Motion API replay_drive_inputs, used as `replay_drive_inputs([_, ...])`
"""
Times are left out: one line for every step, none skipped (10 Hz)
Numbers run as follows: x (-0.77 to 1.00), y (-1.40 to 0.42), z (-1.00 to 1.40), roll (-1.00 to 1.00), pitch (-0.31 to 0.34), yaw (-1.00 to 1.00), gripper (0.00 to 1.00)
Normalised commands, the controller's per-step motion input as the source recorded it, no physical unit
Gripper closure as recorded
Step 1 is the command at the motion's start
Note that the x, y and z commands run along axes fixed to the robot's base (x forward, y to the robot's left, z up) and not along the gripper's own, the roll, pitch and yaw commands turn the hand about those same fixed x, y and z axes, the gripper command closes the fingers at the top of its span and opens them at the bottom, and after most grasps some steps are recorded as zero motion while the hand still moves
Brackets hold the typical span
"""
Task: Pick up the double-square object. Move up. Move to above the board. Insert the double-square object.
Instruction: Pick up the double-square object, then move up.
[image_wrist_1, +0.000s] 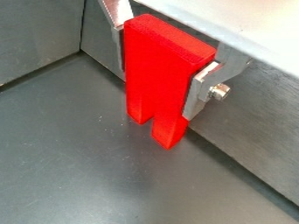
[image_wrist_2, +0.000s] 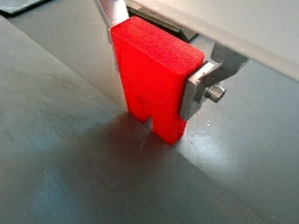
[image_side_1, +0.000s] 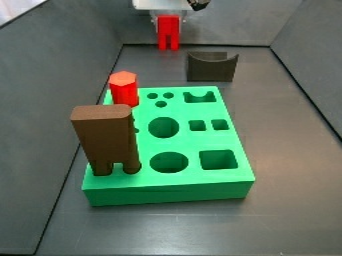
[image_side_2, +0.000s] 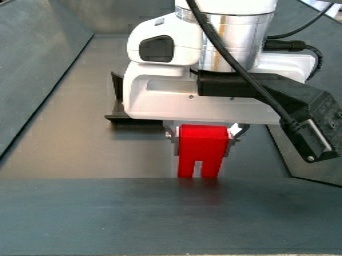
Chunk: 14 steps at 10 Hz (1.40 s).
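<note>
Hand (image_wrist_1: 163, 66) of mine is clamping the double-square object (image_wrist_1: 158, 79), its legs standing on the bench (image_wrist_1: 70, 166), well behind the board (image_side_1: 167, 185). Pickup looks done; I am judging lift, carry and insertion remain.

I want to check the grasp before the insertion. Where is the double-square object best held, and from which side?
Grip the double-square object by its upper body, from above, leaving both legs free. It stands upright, legs pointing down, and its flat side faces suit flat fingers. The gripper already holds it this way, at the far end from the board.
</note>
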Motion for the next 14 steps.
replay_drive_inputs([0.00, 0.00, 0.00, 0.00, 0.000, 0.00, 1.00])
replay_drive_inputs([0.00, 0.00, 0.00, 0.00, 0.000, 0.00, 1.00])
replay_drive_inputs([0.00, 0.00, 0.00, 0.00, 0.000, 0.00, 1.00])
replay_drive_inputs([0.00, 0.00, 0.00, 0.00, 0.000, 0.00, 1.00])
replay_drive_inputs([0.00, 0.00, 0.00, 0.00, 0.000, 0.00, 1.00])
replay_drive_inputs([0.00, 0.00, 0.00, 0.00, 0.000, 0.00, 1.00])
replay_drive_inputs([0.00, 0.00, 0.00, 0.00, 0.000, 0.00, 1.00])
replay_drive_inputs([0.00, 0.00, 0.00, 0.00, 0.000, 0.00, 1.00])
replay_drive_inputs([0.00, 0.00, 0.00, 0.00, 0.000, 0.00, 1.00])
replay_drive_inputs([0.00, 0.00, 0.83, 0.00, 0.000, 0.00, 1.00])
replay_drive_inputs([-0.03, 0.00, 0.81, 0.00, 0.014, 0.01, 1.00])
replay_drive_inputs([-0.07, -0.01, 0.68, 0.00, 0.048, 0.00, 1.00])
replay_drive_inputs([-0.05, -0.01, 0.54, 0.03, 0.054, -0.01, 1.00])
replay_drive_inputs([-0.03, -0.01, 0.34, 0.05, 0.066, -0.01, 1.00])
